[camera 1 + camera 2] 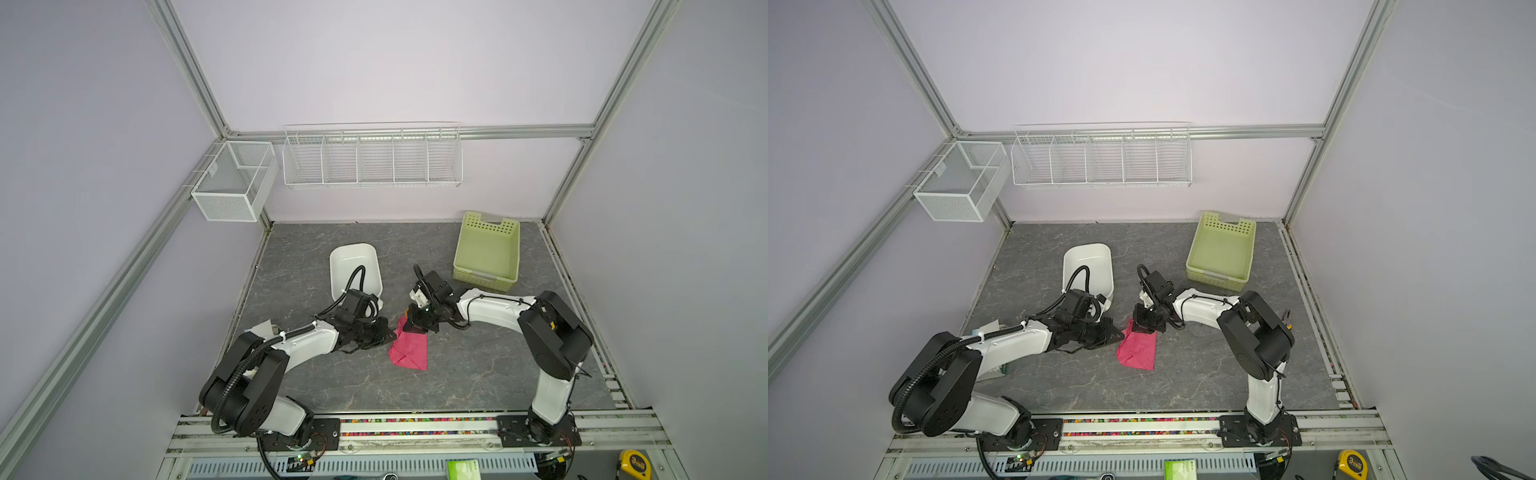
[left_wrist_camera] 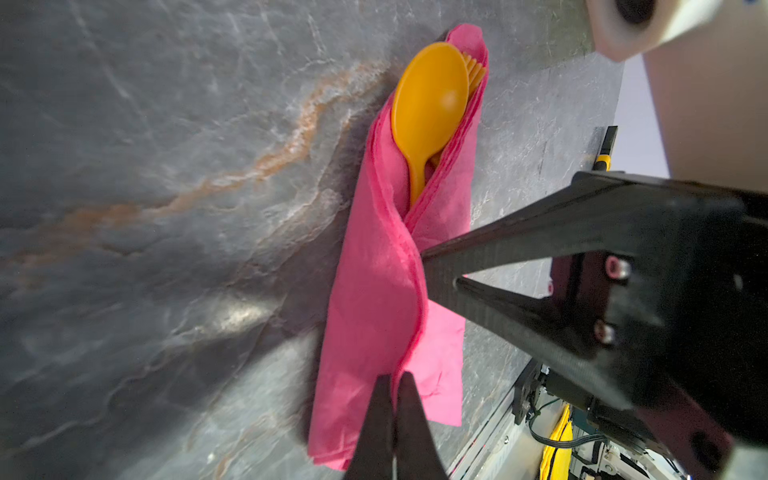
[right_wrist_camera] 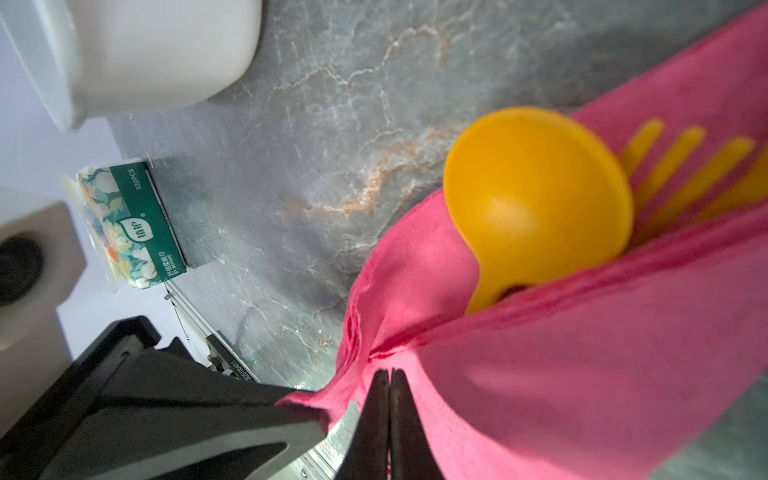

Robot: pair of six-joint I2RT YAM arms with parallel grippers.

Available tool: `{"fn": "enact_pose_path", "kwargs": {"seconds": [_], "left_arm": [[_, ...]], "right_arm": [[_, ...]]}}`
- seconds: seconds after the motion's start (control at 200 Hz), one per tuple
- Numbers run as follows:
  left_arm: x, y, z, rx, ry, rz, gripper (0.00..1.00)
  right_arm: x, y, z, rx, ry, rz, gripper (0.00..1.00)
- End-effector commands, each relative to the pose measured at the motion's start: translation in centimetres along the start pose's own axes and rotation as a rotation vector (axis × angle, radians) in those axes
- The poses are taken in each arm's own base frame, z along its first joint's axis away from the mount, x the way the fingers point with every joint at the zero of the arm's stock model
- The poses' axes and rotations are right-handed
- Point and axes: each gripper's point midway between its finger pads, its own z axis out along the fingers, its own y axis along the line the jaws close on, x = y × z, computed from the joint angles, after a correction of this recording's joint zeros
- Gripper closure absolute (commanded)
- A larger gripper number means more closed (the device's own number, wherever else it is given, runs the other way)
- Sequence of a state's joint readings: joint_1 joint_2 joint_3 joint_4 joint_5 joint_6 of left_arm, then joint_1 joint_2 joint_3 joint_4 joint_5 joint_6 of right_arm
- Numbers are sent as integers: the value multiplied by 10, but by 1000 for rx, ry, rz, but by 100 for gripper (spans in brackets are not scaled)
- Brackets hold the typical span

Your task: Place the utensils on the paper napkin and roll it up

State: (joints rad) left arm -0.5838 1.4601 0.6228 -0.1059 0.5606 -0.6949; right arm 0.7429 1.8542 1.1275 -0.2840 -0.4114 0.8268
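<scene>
We're mid-roll: the paper napkin [image 1: 409, 349] lies mid-table, wrapped over the utensils [image 2: 430, 99], spoon and fork tips showing. The right gripper [image 3: 390, 372] pinches a creased flap; the left gripper [image 2: 394, 378] is closed at the edge, grip unclear. Next we'd turn it tighter. The white tub [image 1: 355, 266] and green basket [image 1: 488, 249] stand clear; the grippers crowd each other.

Lab test cell: aluminium frame [image 1: 519, 131], lilac walls [image 1: 395, 62] hung with white wire baskets.
</scene>
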Motion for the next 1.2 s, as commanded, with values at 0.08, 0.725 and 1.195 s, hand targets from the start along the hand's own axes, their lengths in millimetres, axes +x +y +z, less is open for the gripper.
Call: {"fn": "enact_pose_path", "kwargs": {"seconds": [0.08, 0.725, 1.195], "left_arm": [[-3, -3, -2, -3, -13, 28, 100], [-3, -5, -5, -9, -18, 32, 100], [-8, -22, -9, 56, -30, 26, 100]], "right_arm": [[20, 10, -26, 14, -12, -23, 93], [84, -20, 1, 166, 47, -41, 93], [87, -40, 20, 212, 67, -34, 93]]}}
